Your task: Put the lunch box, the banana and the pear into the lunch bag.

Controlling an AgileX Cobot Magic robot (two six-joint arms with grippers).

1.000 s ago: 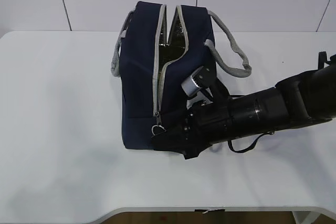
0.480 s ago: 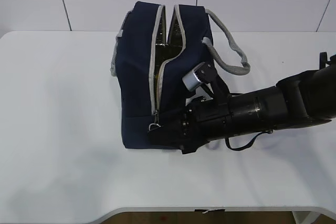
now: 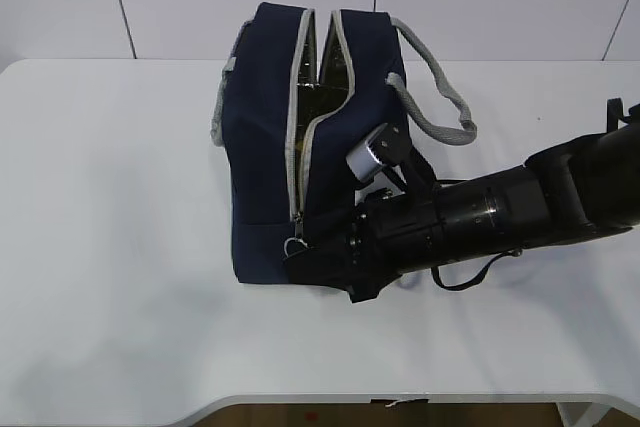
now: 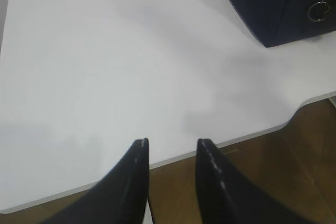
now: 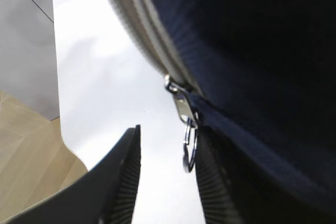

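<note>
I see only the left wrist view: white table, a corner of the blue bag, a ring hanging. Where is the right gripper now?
Observer: The right gripper is at the low end of the zipper of the lunch bag. Its jaws are apart, and the ring pull hangs between them, beside one finger.
Operator: Is the bag closed?
Observer: No. The exterior view shows the zipper open along the top, with silvery lining visible inside.
Operator: Are the fruits or the box on the table?
Observer: No view shows them on the table. I cannot see deep enough into the bag to say.
</note>
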